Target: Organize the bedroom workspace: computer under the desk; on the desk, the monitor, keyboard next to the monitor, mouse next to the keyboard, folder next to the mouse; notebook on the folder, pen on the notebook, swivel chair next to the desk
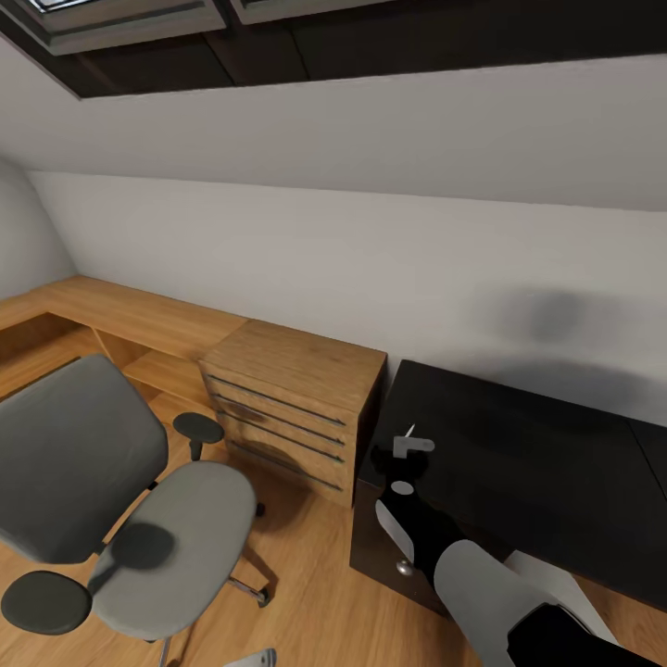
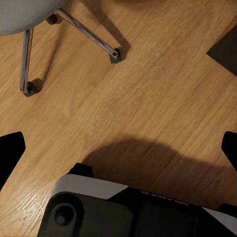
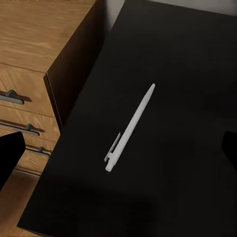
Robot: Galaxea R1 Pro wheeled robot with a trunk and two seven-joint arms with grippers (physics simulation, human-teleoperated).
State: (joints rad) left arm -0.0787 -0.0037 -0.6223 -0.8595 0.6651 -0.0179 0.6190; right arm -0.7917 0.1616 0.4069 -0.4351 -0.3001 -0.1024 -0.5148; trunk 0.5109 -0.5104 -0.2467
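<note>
My right claw (image 3: 118,148) hangs wide open and empty over the pen (image 3: 130,127), which lies on the desk (image 1: 556,463) near its left edge. I should drop straight down, then pinch its middle.

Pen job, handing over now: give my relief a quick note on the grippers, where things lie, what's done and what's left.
Right gripper: open, empty, hovering over the pen.
Left gripper: open, empty, over bare wooden floor.
Pen lies flat on the black desk, near the end beside the wooden chest.
Swivel chair stands off from the desk, seat empty.
Left: grasp the pen. No notebook or folder shows here, so the stack isn't confirmed.
</note>
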